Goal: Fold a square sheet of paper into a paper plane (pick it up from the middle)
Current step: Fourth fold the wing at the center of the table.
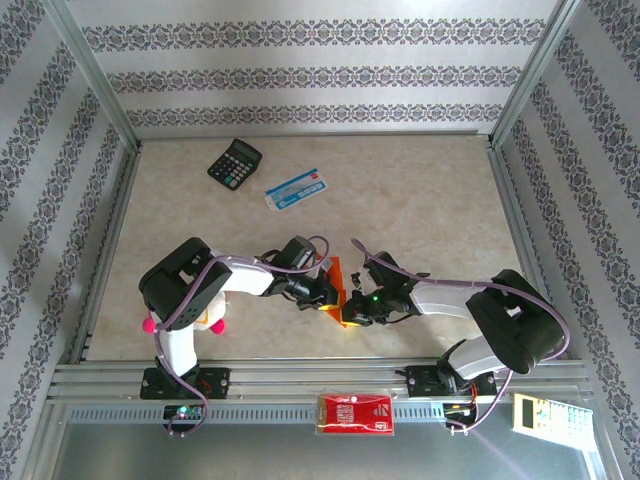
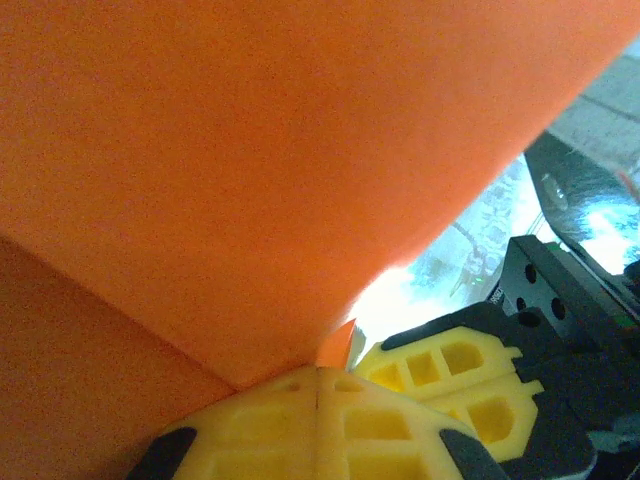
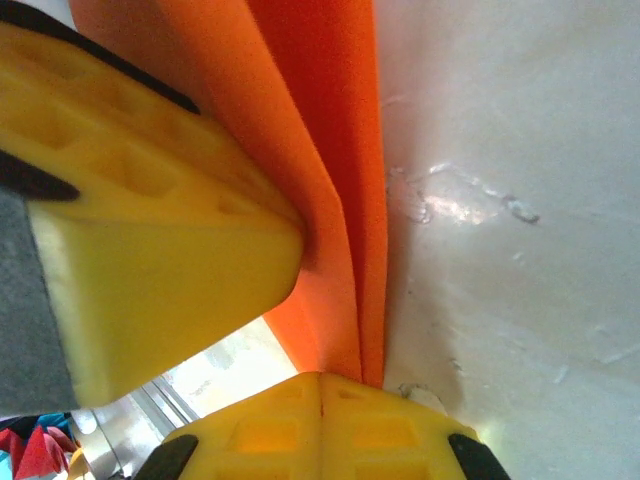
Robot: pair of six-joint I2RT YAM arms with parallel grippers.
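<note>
Orange paper (image 1: 343,292): thin, matte, folded into crisp stacked layers, sharp crease. Held at lower centre of the top view, above the glossy beige marbled table (image 1: 420,200). Left gripper (image 2: 316,385) and right gripper (image 3: 320,385) have yellow moulded pads with square recesses; both are pinched tight on the paper's edge. Red packet (image 1: 355,413), bottom edge: white print too small to read.

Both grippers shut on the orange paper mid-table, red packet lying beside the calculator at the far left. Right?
One error: the red packet lies on the near rail between the arm bases, as the top external view shows. Beside the calculator is a blue-and-white packet. The left gripper and right gripper are shut on the orange paper.
</note>
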